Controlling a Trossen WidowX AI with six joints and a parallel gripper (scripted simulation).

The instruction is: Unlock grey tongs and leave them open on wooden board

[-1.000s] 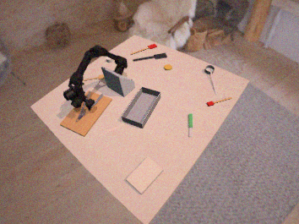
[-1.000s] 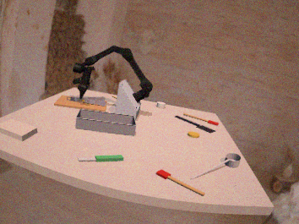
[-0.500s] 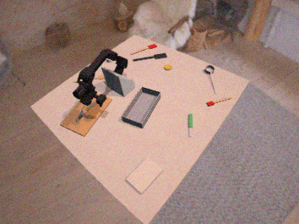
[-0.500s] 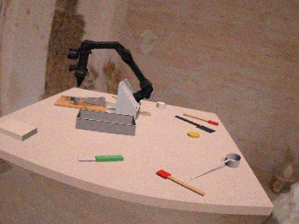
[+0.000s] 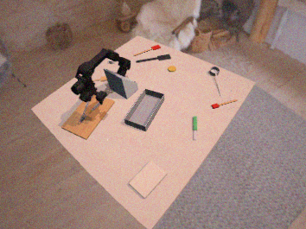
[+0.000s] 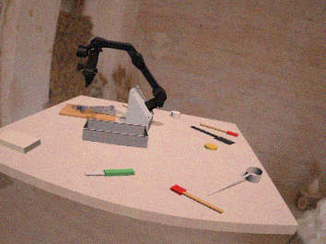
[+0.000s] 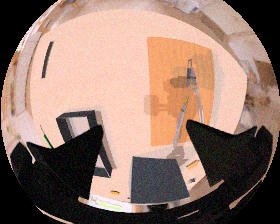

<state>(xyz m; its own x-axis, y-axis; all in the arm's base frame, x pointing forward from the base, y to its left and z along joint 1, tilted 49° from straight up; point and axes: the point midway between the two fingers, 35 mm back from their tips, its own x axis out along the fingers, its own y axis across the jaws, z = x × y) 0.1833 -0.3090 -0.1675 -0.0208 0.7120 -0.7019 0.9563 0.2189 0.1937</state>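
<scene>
The grey tongs (image 5: 82, 119) (image 6: 105, 110) (image 7: 190, 76) lie on the wooden board (image 5: 88, 132) (image 6: 69, 112) (image 7: 165, 65). In the wrist view their two arms spread apart from the hinge in a V; the end of one arm is partly hidden by a finger. My gripper (image 5: 94, 100) (image 6: 88, 84) (image 7: 145, 126) is open and empty, above the board and clear of the tongs. The roasting tin (image 5: 135, 125) (image 6: 115, 137) (image 7: 80, 114) stands beside the board with no tongs across it.
A grey slanted block (image 5: 116, 84) (image 6: 134, 112) (image 7: 157, 180) stands between the tin and the arm's base. A pale block (image 5: 148, 179) (image 6: 20, 141), a green-handled tool (image 5: 194, 124) (image 6: 119, 172) and a ladle-like cup (image 5: 214, 71) (image 6: 253, 175) lie farther off.
</scene>
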